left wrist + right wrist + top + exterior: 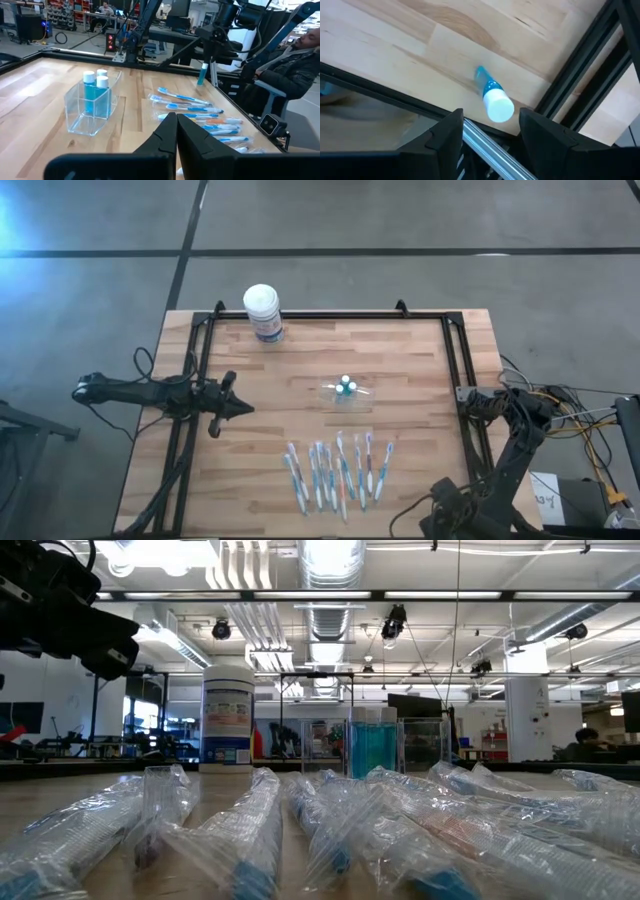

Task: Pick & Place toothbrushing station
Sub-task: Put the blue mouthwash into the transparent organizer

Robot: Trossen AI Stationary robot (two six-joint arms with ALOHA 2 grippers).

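Observation:
The toothbrushing station (345,392), a clear plastic holder with white-capped blue tubes standing in it, rests on its base at the table's middle; it also shows in the left wrist view (95,106). My left gripper (238,408) is shut and empty, left of the holder, pointing at it (176,126). My right gripper (490,125) is open over the table's right edge, with one white-capped blue tube (492,100) between its fingers. The same tube shows below the right arm in the left wrist view (202,74). My right gripper points down with the blue tube's white cap (499,107) in the gap between its open fingers. I cannot tell whether either finger touches the tube, or whether the tube stands on the table.
Several wrapped toothbrushes (338,470) lie side by side near the front edge, close before the low camera (330,830). A white-lidded canister with a blue label (262,312) stands at the far edge. A black rail frame (455,350) borders the wooden top. A seated person (295,70) is beyond the right edge.

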